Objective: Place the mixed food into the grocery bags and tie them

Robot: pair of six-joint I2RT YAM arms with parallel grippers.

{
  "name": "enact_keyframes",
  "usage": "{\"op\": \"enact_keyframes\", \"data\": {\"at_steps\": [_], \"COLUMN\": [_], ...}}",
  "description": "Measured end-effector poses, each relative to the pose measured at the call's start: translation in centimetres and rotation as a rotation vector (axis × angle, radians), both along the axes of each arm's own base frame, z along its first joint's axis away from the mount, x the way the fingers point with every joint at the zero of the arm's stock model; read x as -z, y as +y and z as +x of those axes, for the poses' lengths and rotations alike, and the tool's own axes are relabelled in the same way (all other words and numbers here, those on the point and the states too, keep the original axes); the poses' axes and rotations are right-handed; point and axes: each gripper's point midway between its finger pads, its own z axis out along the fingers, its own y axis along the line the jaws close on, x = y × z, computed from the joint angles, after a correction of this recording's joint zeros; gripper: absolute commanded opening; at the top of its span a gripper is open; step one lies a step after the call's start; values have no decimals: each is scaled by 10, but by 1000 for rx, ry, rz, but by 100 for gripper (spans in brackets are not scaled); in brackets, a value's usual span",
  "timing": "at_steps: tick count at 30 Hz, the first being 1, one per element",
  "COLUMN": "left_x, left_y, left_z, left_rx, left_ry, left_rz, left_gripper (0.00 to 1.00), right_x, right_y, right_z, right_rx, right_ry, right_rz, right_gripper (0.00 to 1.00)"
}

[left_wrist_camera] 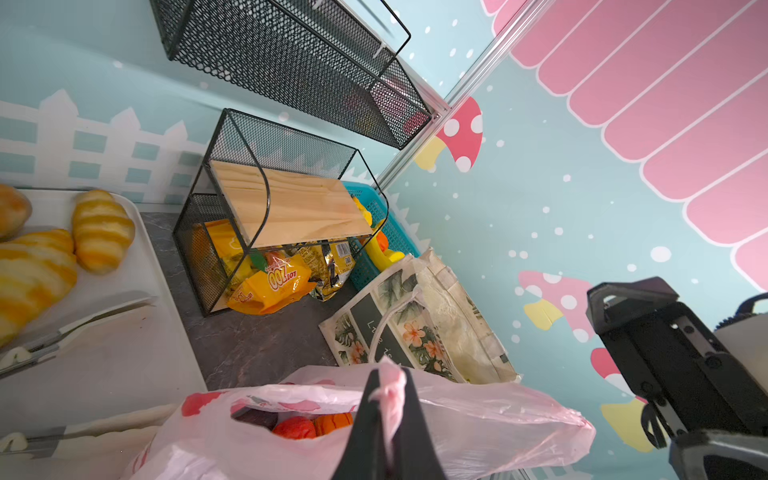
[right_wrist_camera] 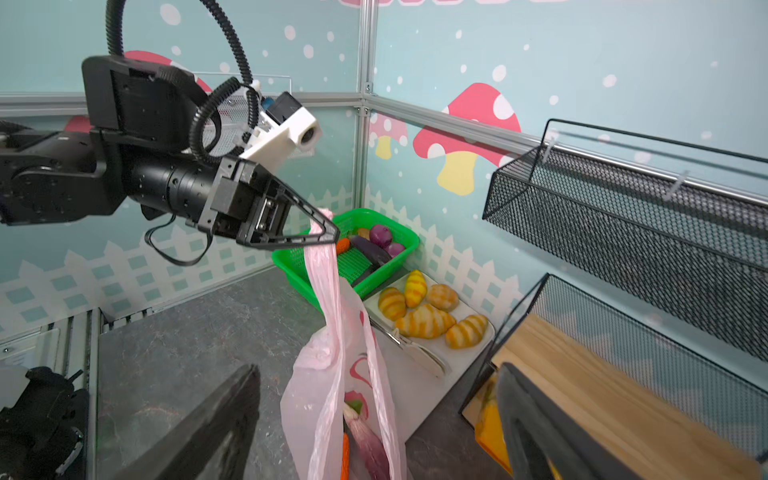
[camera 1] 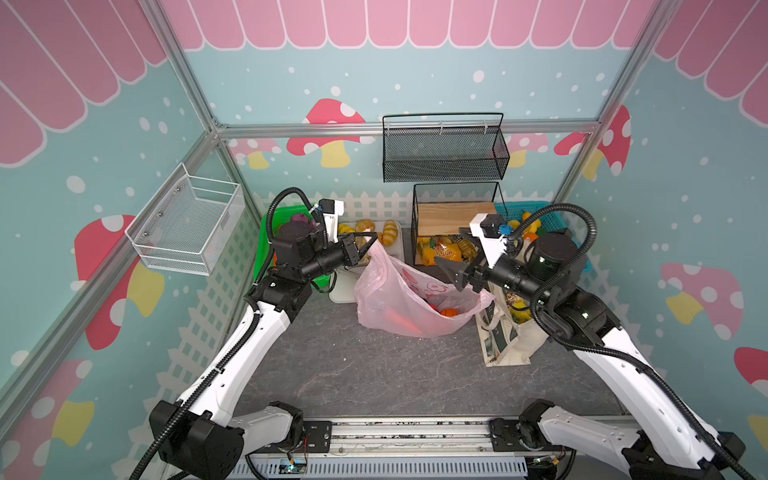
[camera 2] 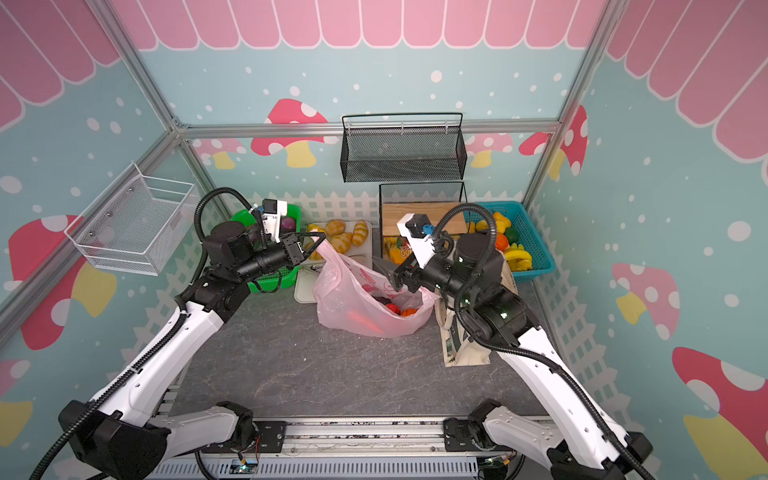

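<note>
Left jaws: clamped shut on one handle [right_wrist_camera: 321, 266] of the thin translucent pink plastic bag with red prints [camera 1: 399, 299], holding it up over the bag's far-left corner.
Right jaws: spread wide and empty, hovering just above the right edge of the bag's mouth.
Pink bag: slumped on the grey surface [camera 1: 353, 382] at centre, its mouth gaping toward the right. A red toy tomato [left_wrist_camera: 293, 428] and an orange toy pumpkin [left_wrist_camera: 332, 422] lie just inside the opening.
Tote: the cream floral canvas tote [camera 1: 505, 336] stands just right of the pink bag, under the right arm.
Snacks: a yellow-orange snack packet [left_wrist_camera: 278, 282] lies in the black mesh rack with a wooden shelf [left_wrist_camera: 232, 166] at the far side, not yet bagged.
Risk, handle: the film is drawn into a taut strip, so a harder pull could tear it or slide it out of the grip.
Risk, spill: raising one side only would tip the open mouth lower and let the tomato and pumpkin roll out.
Risk, mis-grasp: the second handle is slack and hard to pick out. The right jaws may pinch the bag wall instead, leaving nothing to knot.
Risk, tote: a sweep of the right arm could knock it over.
</note>
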Motion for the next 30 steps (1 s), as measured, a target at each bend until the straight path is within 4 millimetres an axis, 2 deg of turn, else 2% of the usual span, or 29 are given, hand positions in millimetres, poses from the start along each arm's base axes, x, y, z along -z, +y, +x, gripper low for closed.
{"op": "enact_keyframes", "data": {"at_steps": [6,11,13,17,19,22,23,26,27,30], "left_x": [5,9,10,11,11,11,11,9,8,-3], "left_y": [7,8,8,9,9,10,10,11,12,14], "left_z": [6,9,10,10,10,11,11,11,10,4], "left_rx": [-25,-28,-29,-33,-35,-39,-41,-44,-45,-49], "left_ry": [18,30,32,33,32,28,24,7,-3,-47], "left_rz": [7,11,11,15,18,23,26,35,37,43], "left_gripper": [0,0,0,0,0,1,4,20,28,43], "right_x": [37,69,86,123,134,137,134,122,119,112], "right_y": [-25,-35,-35,-37,-37,-35,-34,-29,-27,-25], "right_z": [-41,-57,-54,-39,-32,-25,-23,-14,-10,2], "right_rx": [-12,-5,10,65,86,97,96,98,102,130], "right_ry": [76,142,169,210,209,178,159,115,102,80], "right_rz": [-4,-10,-25,-71,-80,-67,-56,-12,1,30], "right_gripper": [90,86,79,52,45,31,26,17,13,6]}}
